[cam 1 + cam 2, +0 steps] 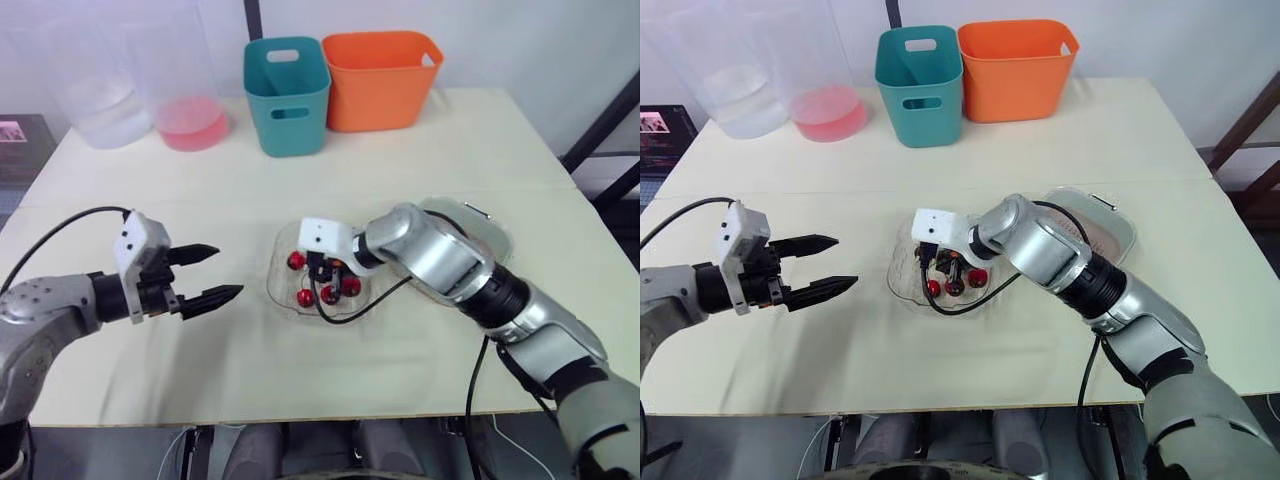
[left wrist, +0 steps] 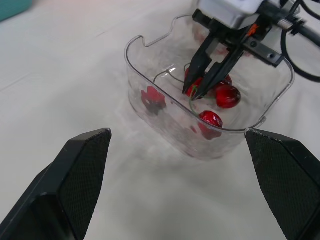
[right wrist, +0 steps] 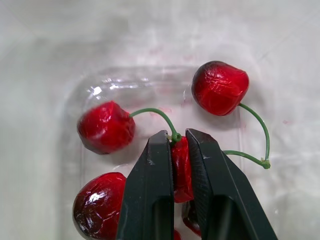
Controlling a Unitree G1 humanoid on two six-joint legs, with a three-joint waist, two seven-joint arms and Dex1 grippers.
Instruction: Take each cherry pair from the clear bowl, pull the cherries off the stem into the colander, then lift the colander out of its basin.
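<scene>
- The left gripper (image 1: 228, 271) is held level above the counter (image 1: 400, 370), to the left of the clear bowl (image 1: 281, 292). Its fingers are wide apart and point toward the bowl.
- The right arm bends across to the bowl. The right gripper (image 3: 177, 135) points down into it, clamped on the stem of a cherry pair (image 3: 106, 127).
- The colander (image 1: 1105, 232) stands right of the bowl, partly behind the right arm.

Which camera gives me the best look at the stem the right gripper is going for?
The right wrist view: the stem arcs from a cherry to its green joint, pinched at the tips of the right gripper. The left wrist view shows it thinly, inside the bowl. In the eye views it is too small to tell.
</scene>
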